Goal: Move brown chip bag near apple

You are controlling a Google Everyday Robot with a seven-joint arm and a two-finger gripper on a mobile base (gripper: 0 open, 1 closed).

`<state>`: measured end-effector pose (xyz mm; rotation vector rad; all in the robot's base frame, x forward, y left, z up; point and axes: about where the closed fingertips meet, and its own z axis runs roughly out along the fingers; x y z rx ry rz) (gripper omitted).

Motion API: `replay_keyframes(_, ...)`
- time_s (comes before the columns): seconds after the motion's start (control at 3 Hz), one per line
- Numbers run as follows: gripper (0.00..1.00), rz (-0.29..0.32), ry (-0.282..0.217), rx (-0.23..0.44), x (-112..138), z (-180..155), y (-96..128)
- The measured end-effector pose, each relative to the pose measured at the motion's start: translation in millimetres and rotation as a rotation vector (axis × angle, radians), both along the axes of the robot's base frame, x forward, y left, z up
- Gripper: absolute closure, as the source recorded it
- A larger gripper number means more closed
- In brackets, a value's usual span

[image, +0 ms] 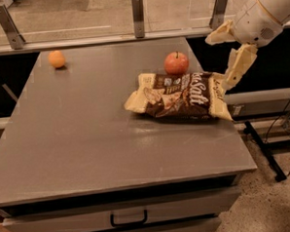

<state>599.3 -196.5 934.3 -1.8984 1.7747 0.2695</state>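
There is only one view, and it looks down on the grey table [88, 140] from the front. The brown chip bag [180, 96] lies flat on the table near the far corner, on the side where the arm is. The apple [176, 63] stands just behind the bag's upper edge. They are so close that I cannot tell if they touch.

The gripper [221, 59] hangs over the table's edge, beside the end of the bag. Its two fingers [239, 64] are spread wide apart and hold nothing. The lower one points down to the bag's nearest corner, and whether it touches the foil I cannot say.

The bag's long axis runs across the table, from the claw's side toward the middle, so the claw faces one short end and the bag stretches away from it. A small orange fruit [57, 59] sits well apart, at the opposite far corner.

In my judgement the bag is already near the apple. The next move is probably only to lift the claw away without catching that corner, which could drag the bag.
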Motion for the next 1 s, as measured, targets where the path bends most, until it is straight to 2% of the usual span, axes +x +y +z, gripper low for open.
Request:
replay_keyframes(0.33,0.00,-0.020,-0.071,0.085,-25,31,5)
replay_keyframes(0.67,0.00,0.001,-0.251,0.216,-83,94,27)
replay_keyframes(1.0,0.00,-0.035,-0.310,0.258,-106,110,29)
